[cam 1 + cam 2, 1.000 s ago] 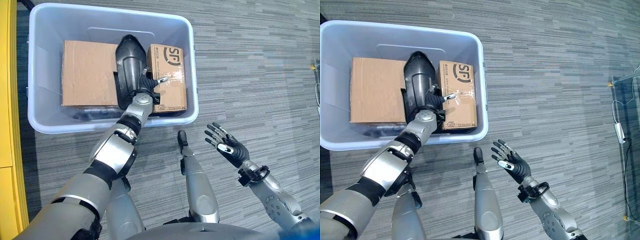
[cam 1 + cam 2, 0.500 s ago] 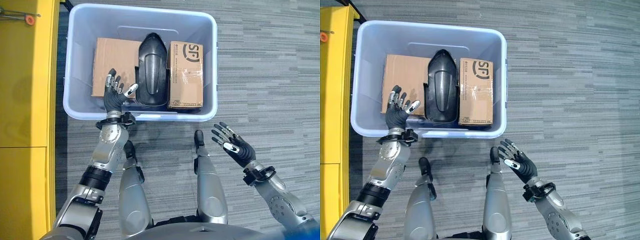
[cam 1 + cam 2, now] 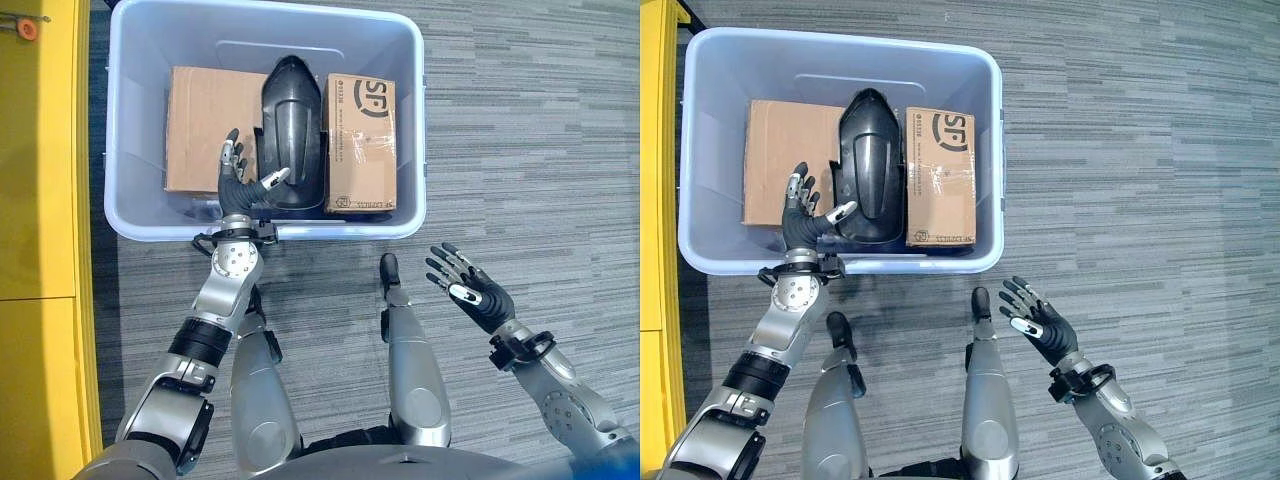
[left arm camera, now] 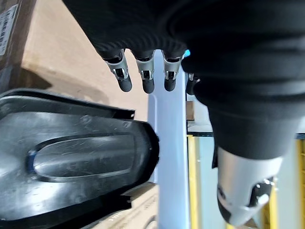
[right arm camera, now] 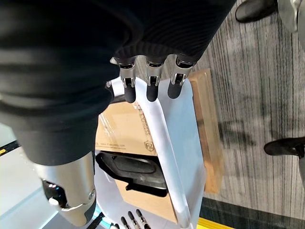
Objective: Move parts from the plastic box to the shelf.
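A pale blue plastic box stands on the carpet ahead of me. Inside it, a black moulded part lies between a plain flat carton and a printed carton. My left hand hovers open over the box's near wall, fingers straight and holding nothing, its thumb beside the black part's near left edge. The left wrist view has the black part and the plain carton just past the fingers. My right hand is open over the carpet to the right of the box, empty.
A yellow shelf surface runs along the left side, close to the box. Grey striped carpet lies open to the right of the box. The right wrist view looks across the box's rim.
My left hand pulled back from deep beside the black part to the box's near wall, then edged right toward that part. The camera shifted. The right hand has barely moved.
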### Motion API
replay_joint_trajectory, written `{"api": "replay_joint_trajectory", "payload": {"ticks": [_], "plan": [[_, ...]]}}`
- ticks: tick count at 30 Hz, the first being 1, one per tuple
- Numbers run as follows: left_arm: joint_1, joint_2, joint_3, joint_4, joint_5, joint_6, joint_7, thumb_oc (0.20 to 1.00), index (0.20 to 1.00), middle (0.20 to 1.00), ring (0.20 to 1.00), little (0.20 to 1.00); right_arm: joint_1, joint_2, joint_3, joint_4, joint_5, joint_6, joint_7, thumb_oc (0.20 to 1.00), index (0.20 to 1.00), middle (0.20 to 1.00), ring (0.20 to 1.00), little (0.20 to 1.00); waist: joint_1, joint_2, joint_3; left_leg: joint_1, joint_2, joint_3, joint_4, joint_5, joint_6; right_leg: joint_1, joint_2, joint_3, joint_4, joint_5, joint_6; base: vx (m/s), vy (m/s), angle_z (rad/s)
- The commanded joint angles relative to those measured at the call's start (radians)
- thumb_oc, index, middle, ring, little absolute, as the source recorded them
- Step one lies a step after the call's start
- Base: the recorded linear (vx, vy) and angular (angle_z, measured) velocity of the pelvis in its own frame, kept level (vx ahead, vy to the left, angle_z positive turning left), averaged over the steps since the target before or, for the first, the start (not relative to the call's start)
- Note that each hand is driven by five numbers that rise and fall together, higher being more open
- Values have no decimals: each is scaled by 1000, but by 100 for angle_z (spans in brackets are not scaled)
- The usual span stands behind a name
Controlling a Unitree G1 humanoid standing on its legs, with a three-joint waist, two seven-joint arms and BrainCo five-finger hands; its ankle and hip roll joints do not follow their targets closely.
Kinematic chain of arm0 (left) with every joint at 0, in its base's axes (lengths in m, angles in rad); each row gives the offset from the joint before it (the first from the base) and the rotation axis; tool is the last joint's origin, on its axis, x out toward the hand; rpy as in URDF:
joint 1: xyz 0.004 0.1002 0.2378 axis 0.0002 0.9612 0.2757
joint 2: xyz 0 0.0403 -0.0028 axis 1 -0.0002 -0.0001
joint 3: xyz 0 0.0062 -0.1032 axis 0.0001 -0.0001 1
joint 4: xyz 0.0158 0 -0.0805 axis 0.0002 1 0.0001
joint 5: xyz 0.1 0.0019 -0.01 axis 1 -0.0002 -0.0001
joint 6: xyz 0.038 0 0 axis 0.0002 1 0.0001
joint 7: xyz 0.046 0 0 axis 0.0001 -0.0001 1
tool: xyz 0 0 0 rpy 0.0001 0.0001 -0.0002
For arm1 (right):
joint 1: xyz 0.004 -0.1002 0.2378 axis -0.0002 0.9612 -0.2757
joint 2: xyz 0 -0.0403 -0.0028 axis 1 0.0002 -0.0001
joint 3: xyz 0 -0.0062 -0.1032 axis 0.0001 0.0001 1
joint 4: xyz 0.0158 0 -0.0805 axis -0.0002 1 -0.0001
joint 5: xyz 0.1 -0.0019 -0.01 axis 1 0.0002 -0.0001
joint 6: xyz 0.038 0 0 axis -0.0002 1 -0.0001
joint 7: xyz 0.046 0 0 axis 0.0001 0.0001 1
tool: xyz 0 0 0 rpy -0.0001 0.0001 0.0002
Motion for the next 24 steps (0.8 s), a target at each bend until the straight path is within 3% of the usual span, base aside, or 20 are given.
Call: {"api": "replay_joint_trajectory", "payload": {"ticks": [1, 4, 9, 24], "plan": [[-47, 42, 28, 37, 6, -18, 36, 1000, 1000, 1000, 1000, 1000, -15, 2, -5, -50, 34, -35, 2, 1000, 1000, 1000, 1000, 1000, 6, -70, -9, -69, 48, -31, 146, -92, 1, 45, 31, -75, -26, -3, -83, -21, -12, -6], [-120, 29, 15, 164, 0, 6, 66, 1000, 1000, 1000, 1000, 1000, -15, -6, 7, -50, 46, -30, -2, 1000, 1000, 1000, 1000, 1000, -5, -78, -9, -78, 51, -33, 150, -89, -2, 33, 36, -71, -23, -2, -83, -11, -11, -6], [-201, -9, 62, 363, -155, -13, 113, 1000, 1000, 1000, 1000, 1000, -9, -22, 34, -69, 61, -38, -16, 1000, 1000, 1000, 1000, 1000, -18, -88, -7, -96, 54, -37, 161, -90, -5, 18, 42, -70, -12, -4, -83, 0, 0, 0], [-116, -14, 78, 191, -112, -66, 238, 1000, 1000, 1000, 1000, 1000, -40, -30, 72, -84, 69, -66, -52, 1000, 1000, 1000, 1000, 1000, 5, -91, 7, -121, 52, -54, 169, -89, -2, 5, 48, -84, 11, -17, -89, 3, -3, 1]]}}
